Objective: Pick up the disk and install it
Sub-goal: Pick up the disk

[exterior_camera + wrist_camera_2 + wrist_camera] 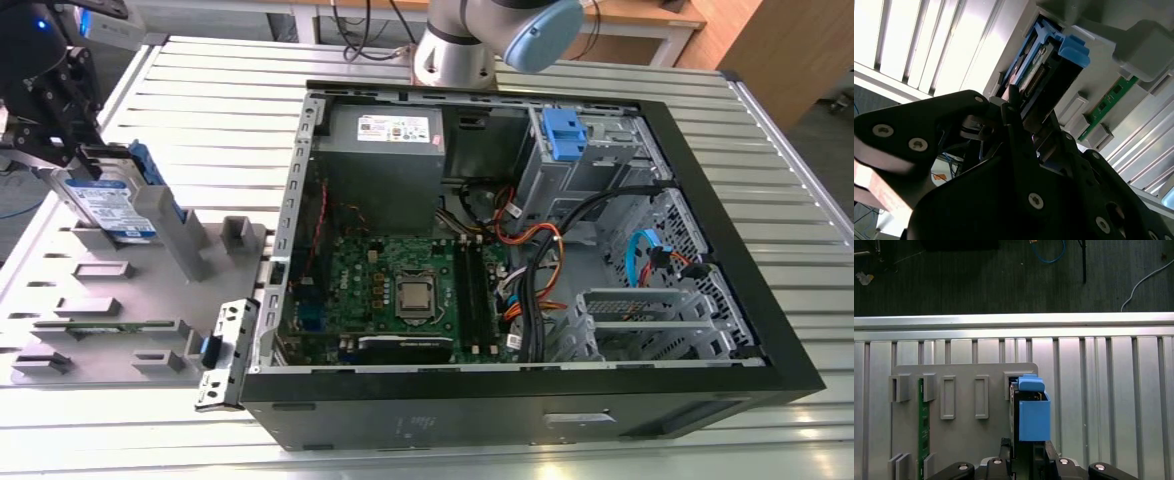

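Observation:
The disk [114, 205], a silver drive with a white-and-blue label in a blue carrier, stands on edge in a slot of the grey holder plate [54, 290] at the exterior view's left. My black gripper [91, 160] comes down on its upper end. In the first wrist view the disk [1033, 415] is seen edge-on with my gripper [1026, 447] straddling it, one finger against each side. In the second wrist view the fingers [1010, 107] press the blue-framed disk [1054, 75]. The gripper is shut on it.
The open computer case [694, 200] lies to the exterior view's right, with a grey power-supply box [380, 150], a motherboard [400, 290], cables and a blue latch [563, 135] at the drive bay. A green memory stick [920, 420] sits in the holder plate. The arm's base [461, 40] stands behind the case.

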Robot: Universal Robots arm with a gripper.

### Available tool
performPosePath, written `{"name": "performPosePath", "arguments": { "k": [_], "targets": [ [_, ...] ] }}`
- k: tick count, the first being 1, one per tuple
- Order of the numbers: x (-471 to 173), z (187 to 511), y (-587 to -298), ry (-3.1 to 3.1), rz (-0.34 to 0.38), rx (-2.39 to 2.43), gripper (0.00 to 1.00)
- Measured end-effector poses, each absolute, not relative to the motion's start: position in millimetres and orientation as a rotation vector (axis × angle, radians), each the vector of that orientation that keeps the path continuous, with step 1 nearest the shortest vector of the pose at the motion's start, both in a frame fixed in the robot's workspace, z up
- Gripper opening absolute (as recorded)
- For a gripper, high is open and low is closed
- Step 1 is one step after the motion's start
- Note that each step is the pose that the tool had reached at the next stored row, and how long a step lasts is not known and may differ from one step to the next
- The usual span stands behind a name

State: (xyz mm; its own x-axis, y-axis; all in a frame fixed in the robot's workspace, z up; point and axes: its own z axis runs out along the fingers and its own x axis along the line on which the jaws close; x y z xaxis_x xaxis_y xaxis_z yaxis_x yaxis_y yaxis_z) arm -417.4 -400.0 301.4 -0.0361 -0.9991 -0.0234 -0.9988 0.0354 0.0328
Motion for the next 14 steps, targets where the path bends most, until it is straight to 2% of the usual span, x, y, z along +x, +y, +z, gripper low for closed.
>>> {"name": "performPosePath", "arguments": {
  "k": [14],
  "targets": [
    [-417.4,309.3,-400.0,-2.256,-0.063,2.177,0.35]
  ]
}}
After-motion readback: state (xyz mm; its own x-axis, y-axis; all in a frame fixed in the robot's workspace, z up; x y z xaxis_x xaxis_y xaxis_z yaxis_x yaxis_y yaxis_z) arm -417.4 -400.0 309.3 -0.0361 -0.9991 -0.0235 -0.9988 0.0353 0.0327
